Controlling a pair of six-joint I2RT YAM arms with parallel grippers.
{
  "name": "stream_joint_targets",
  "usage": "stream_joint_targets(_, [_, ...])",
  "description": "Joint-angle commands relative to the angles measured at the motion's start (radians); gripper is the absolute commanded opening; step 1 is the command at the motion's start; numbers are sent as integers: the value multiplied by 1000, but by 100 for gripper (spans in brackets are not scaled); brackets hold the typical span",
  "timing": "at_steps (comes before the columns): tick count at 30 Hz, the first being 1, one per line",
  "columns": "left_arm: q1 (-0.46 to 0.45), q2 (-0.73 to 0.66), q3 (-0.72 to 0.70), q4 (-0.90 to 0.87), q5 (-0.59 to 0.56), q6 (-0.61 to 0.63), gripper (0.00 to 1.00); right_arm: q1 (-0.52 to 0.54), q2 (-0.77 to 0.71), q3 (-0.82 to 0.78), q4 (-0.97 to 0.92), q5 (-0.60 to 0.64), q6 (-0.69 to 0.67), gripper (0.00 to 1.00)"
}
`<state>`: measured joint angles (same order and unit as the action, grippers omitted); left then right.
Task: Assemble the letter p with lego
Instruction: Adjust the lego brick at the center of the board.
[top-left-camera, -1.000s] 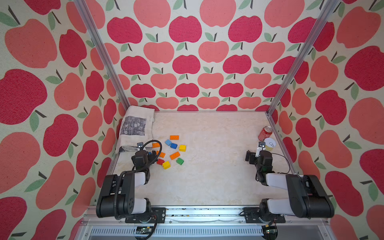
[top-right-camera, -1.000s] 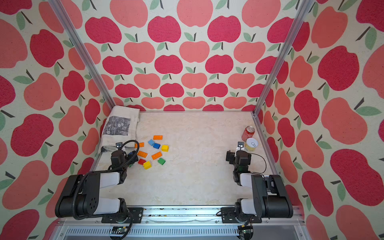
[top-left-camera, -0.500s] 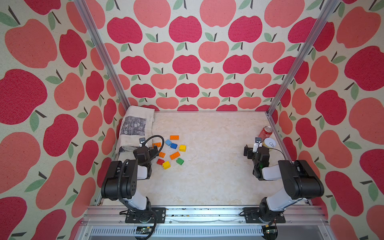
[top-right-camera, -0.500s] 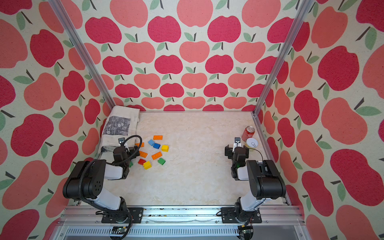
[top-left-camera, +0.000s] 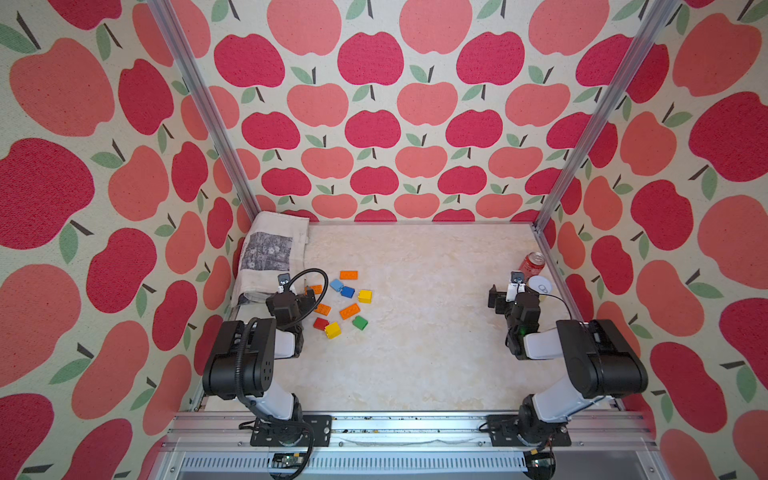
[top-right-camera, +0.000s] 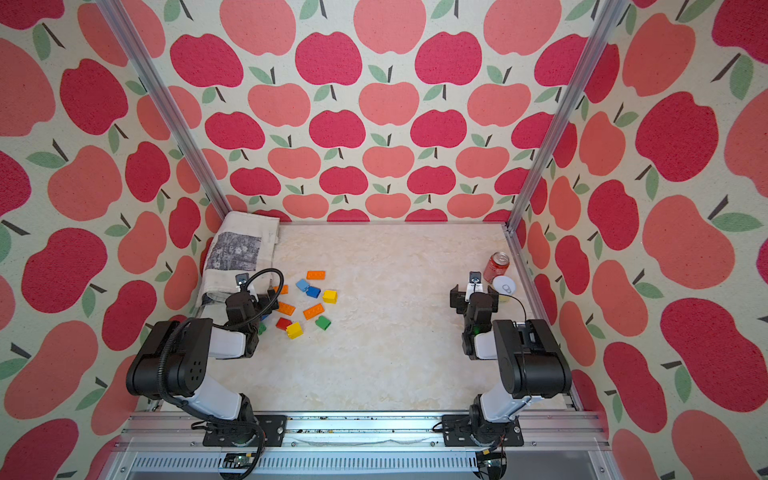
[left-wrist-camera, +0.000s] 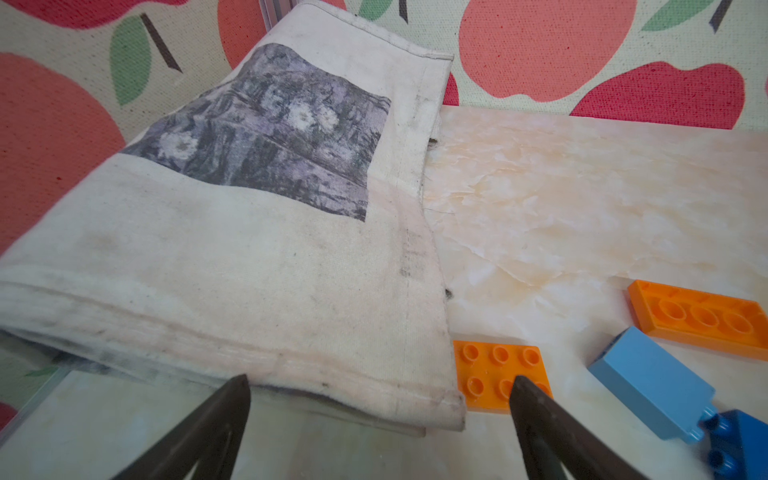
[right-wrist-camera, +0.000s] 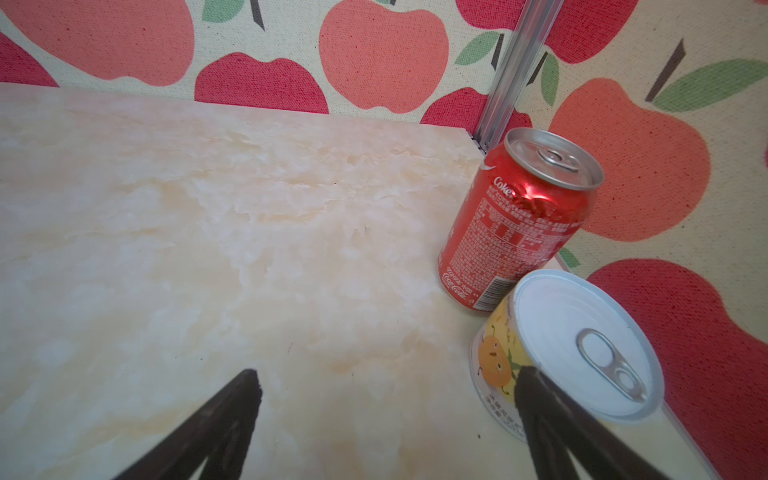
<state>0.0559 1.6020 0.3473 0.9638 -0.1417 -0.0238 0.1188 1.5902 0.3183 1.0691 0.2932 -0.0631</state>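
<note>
Two arms have risen from their folded rest; the lego (top-left-camera: 348, 311) has not moved and lies scattered loose on the bench (top-left-camera: 436, 353). The left pincer (left-wrist-camera: 380, 379) gapes empty just beside it; the right pincer (right-wrist-camera: 388, 371) gapes empty, well apart. I judge the reach started, assembly not yet begun.

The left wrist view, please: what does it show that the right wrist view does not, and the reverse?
Only the left wrist view shows the cloth, a near orange brick, a far orange brick, a light blue brick, a blue brick and the left claw, open. Only the right wrist view shows the red can, the tin beside it and the right claw, open. Both show the marble table and the apple wall; neither claw holds anything.
</note>
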Motion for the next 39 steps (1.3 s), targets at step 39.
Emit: stream_joint_targets(39, [-14,-815,181,-1188,354,-598,99,88,-847,249,-1169,-552,620,98])
